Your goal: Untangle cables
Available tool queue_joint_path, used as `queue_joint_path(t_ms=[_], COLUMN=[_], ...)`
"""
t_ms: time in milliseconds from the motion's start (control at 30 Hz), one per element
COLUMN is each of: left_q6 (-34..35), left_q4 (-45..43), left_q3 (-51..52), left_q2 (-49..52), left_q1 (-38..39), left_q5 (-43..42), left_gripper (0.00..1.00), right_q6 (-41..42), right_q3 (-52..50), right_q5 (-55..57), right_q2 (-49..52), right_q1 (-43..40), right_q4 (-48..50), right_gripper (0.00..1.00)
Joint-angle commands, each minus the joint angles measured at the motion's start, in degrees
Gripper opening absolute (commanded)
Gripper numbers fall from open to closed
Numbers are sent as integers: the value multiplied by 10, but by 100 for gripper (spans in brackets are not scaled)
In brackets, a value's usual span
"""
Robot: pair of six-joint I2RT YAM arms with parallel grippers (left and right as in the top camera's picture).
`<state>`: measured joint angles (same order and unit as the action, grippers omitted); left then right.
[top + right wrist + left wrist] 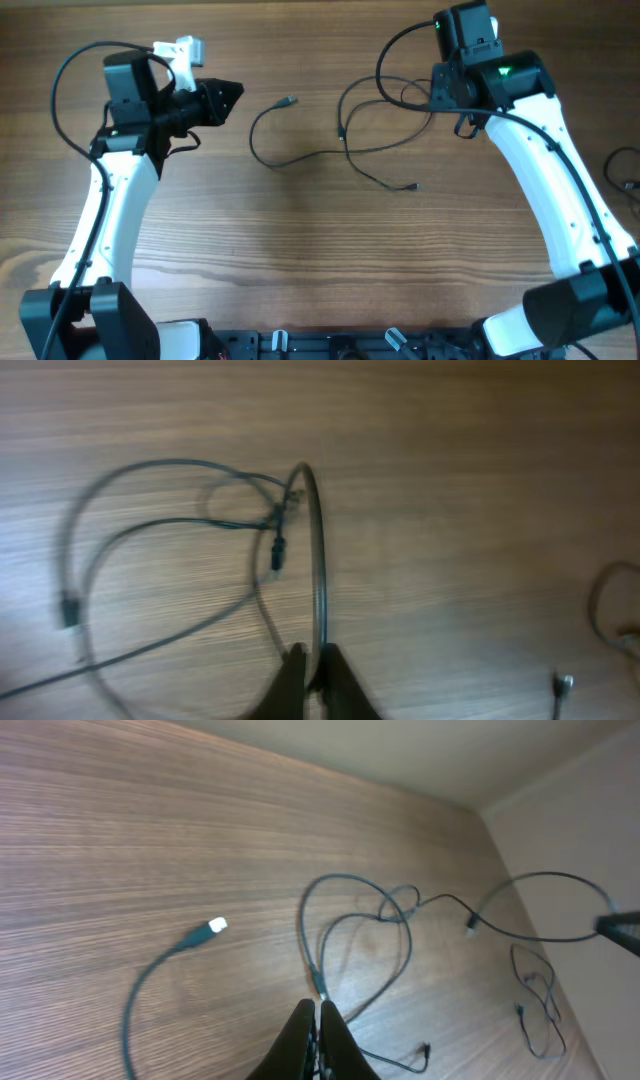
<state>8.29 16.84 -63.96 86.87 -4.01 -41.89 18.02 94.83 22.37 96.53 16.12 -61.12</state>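
Right gripper (311, 678) — jaws all but closed, pinching one strand of the cables (320, 560); the knot lies just ahead of the tips. Left gripper (316, 1038) closed, empty, loops ahead of it. Step, as judged: freeing a loop. Next — let go of the strand and reach back down to the knot.

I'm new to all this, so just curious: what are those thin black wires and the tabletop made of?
The cables look like matte black rubbery plastic sheathing: they bend in soft loops without shine. The table looks like matte wood or wood-look laminate, judging by its straight brown grain.
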Motion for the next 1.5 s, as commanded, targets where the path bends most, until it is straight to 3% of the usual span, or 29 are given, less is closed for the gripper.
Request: queue_joint_path(t_ms=[0,33,167,233,367,567,900,1467], left_q6=[-1,-2,-3,-3,-3,-5,-5,-5], left_q4=[7,8,9,9,12,15,15,21], left_q3=[0,0,0,0,0,0,0,0], left_q2=[-12,-12,-12,-12,-12,-12,-12,-12], left_q1=[22,30,38,39,39,39,39,39], left_q5=[-11,-11,-10,-11,-11,-8,-9,-9], left_gripper=[4,4,4,4,4,4,4,4], right_q6=[52,62,13,17,31,84,185,195], right_q3=[-8,-8,-8,-8,-27,-104,-110,-110], right_q5=[48,43,-86,-201,-277,-248,-68,-61], right_q2=[34,40,42,48,90,165,184,225], right_q1=[-36,-52,-45,-37,-23,8,11,11], right_q4=[0,0,20,25,54,153,163,191], right_gripper=[61,95,100,100,100,94,93,89])
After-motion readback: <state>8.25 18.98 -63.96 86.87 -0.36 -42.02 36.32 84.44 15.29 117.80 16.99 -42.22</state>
